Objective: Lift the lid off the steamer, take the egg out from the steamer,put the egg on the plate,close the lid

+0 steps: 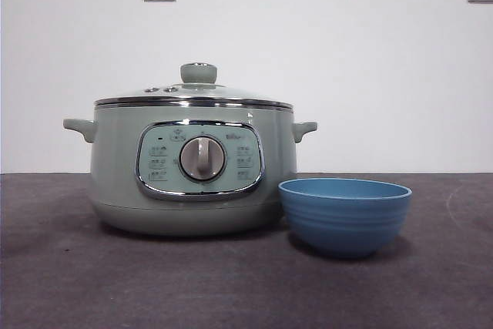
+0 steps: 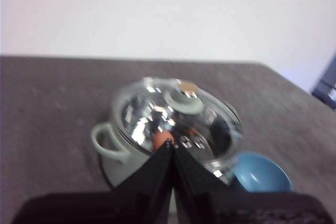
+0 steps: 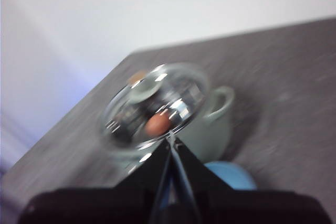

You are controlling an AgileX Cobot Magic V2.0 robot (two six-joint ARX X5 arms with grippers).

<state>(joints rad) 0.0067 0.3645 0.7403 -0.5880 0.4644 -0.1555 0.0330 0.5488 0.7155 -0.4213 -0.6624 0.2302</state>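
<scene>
Lid (image 1: 194, 95): seated on the steamer (image 1: 192, 167).
Egg (image 3: 157, 124): inside, seen through the glass.
Plate (image 1: 344, 216): on the table (image 1: 77, 283), just beside the steamer.
Left claw (image 2: 171, 148): clenched, raised in front of the steamer.
Right claw (image 3: 172, 141): clenched, likewise raised.

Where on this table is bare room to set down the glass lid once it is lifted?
Bare dark tabletop lies beside the sage-green steamer, on the side away from the blue ribbed bowl, and in front of both. It is crowded where the bowl sits close against the steamer's base.
</scene>
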